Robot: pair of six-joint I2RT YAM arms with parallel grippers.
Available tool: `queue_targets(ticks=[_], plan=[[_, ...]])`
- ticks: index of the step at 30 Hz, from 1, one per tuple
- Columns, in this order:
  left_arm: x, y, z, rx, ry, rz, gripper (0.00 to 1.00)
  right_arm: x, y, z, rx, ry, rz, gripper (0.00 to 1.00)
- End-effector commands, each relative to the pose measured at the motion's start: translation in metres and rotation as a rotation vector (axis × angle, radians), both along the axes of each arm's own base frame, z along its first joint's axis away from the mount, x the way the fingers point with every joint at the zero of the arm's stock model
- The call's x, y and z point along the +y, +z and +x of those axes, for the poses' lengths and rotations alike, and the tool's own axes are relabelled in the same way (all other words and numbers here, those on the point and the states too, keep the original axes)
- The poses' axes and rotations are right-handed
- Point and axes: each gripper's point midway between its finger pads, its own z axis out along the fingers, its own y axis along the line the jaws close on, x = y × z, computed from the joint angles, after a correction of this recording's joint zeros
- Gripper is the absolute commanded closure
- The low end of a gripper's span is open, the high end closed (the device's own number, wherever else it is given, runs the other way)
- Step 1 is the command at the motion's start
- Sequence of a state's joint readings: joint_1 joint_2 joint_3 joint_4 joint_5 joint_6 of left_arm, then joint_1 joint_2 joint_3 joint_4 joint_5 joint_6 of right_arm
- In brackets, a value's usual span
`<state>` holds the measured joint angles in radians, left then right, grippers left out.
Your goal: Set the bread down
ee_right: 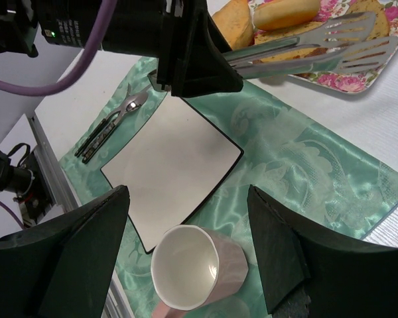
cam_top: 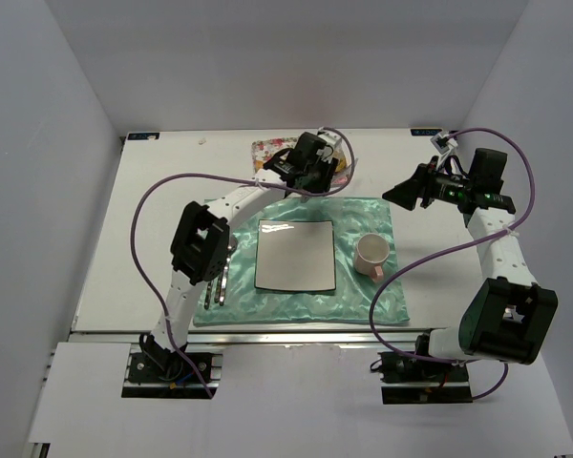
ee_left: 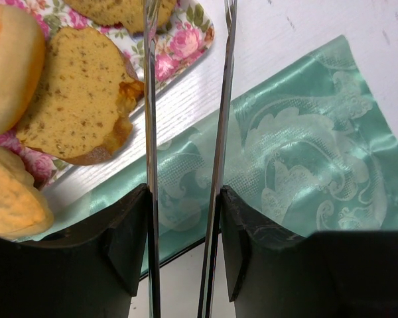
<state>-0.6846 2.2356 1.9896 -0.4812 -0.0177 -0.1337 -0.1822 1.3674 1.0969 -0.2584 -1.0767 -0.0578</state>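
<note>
your left claw (ee_left: pixel 184 228) is pinching a pair of metal tongs (ee_left: pixel 150 126) by the handles – the two blades run up between its fingers with a narrow gap, and nothing sits between them. in the right wrist view their slotted tips hang over the tray (ee_left: pixel 189 36), which lies near the far edge of the mat (ee_left: pixel 305 146) without touching it. the bread is all on that tray: a brown slice (ee_left: pixel 69 99) lies flat just beside the blades, a pale roll (ee_left: pixel 6 63) is next to it, and more pieces lie around. the plate (cam_top: pixel 294 254) on the mat is bare, so by the look of it nothing is placed yet.

the slice looks light, soft and crumbly, with a firmer crust round the edge. squeeze hard and you will likely crush or tear it; squeeze too little and the smooth blades may let it slide. take it across the middle, one blade under and one over, and close only until it stops sagging. the rolls are rounder and may squirt out of flat blades – the slice seems the easier pick.

your right claw (ee_right: pixel 186 242) is spread wide and holds nothing, hovering off to the right of the mug (cam_top: pixel 372 253) beside the plate.
</note>
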Motion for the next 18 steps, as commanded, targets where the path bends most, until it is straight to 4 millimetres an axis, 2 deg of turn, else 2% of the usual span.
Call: queue_targets(ticks=[1, 9, 14, 18], plan=[[-0.001, 0.018, 0.005, -0.050, 0.009, 0.006, 0.46, 0.001, 0.008, -0.003, -0.038, 0.013, 0.008, 0.23], [0.010, -0.008, 0.009, -0.041, 0.064, 0.076, 0.49, 0.002, 0.009, -0.002, -0.036, 0.019, 0.012, 0.23], [0.009, -0.012, 0.018, -0.063, 0.087, 0.096, 0.52, 0.002, 0.009, -0.003, -0.038, 0.020, 0.014, 0.23], [0.010, -0.020, 0.017, -0.053, 0.085, 0.109, 0.56, 0.001, 0.010, -0.003, -0.041, 0.019, 0.013, 0.23]])
